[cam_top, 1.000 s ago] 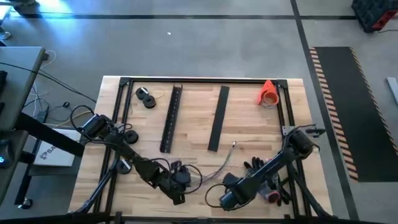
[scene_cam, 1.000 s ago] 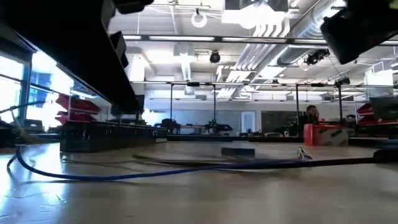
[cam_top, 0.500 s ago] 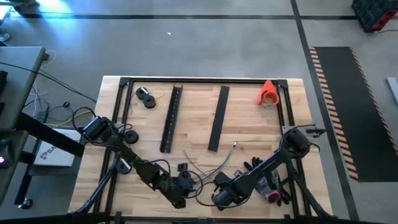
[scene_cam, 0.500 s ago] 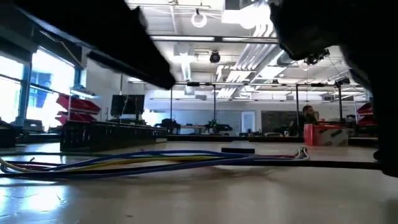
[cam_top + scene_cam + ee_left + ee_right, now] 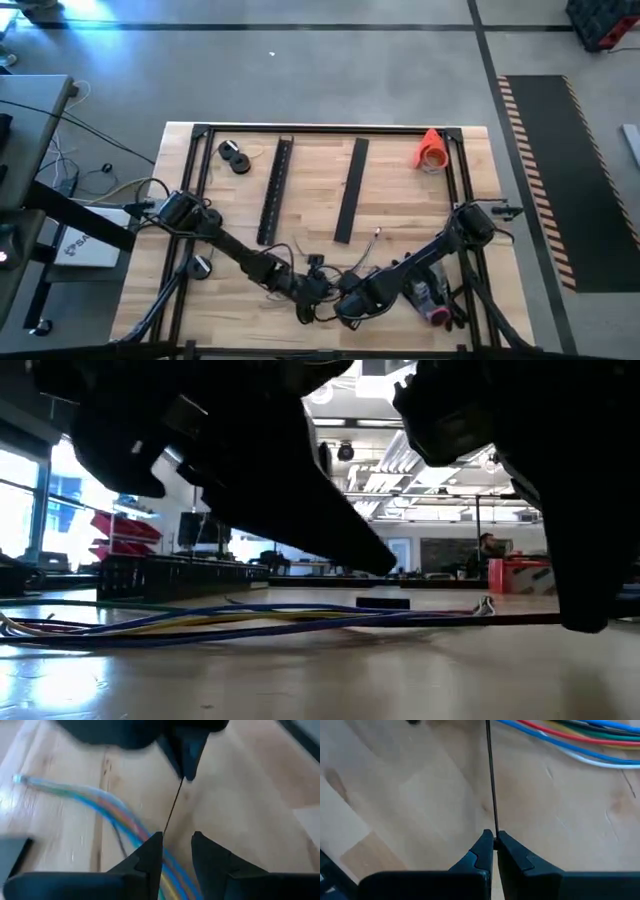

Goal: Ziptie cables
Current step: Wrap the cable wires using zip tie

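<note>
Cables [image 5: 250,618] lie loose on the table [image 5: 400,190] near its front edge, a fanned bundle of thin coloured wires running left to right between the two arms. They look light and limp, likely to splay or slide when nudged, so the bundle is best gathered near its middle, where the strands run closest together, not at the free ends.

The right gripper [image 5: 493,841] is pinched tight on a thin black strand, probably the ziptie [image 5: 490,775], which runs straight away from it toward the cables [image 5: 580,740]. That strip looks stiff enough to hold a line yet narrow and slick, so a grip close to its end seems wise.

The left gripper [image 5: 176,851] is parted a little, with the same black strand [image 5: 172,807] passing down between its fingers and the cables [image 5: 115,815] just beside them; whether it touches the strand is hard to tell.

Both grippers meet near the front middle of the table [image 5: 335,290].

No container shows on the table; an orange roll [image 5: 431,150] sits at the far right corner.
</note>
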You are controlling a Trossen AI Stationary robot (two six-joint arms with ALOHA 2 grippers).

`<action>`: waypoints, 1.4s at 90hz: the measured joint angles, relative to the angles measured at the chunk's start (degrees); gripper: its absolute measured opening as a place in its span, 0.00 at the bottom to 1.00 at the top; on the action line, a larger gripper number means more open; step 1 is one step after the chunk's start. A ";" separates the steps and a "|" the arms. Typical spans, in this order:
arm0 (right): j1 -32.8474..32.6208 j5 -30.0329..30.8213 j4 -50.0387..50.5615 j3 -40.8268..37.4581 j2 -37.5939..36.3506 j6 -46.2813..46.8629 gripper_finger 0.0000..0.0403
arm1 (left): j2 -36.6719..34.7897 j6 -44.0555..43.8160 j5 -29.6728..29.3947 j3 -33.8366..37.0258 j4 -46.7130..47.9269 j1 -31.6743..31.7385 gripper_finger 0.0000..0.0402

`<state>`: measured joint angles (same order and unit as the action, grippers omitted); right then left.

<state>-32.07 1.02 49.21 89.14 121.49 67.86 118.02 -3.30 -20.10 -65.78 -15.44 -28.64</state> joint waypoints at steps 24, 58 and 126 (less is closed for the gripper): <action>0.38 -0.53 2.73 1.76 0.07 -7.21 0.00 | 2.90 2.55 3.87 -0.03 -6.69 1.24 0.23; 0.58 4.83 6.63 3.80 0.13 -21.88 0.00 | 3.52 3.37 3.48 -0.04 -8.27 1.26 0.23; -3.51 10.59 7.76 4.59 -0.28 -26.59 0.00 | -0.60 -2.64 0.52 0.03 1.22 -0.55 0.23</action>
<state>-35.58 11.60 56.97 93.73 121.21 41.27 117.43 -5.93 -19.57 -65.76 -14.22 -29.19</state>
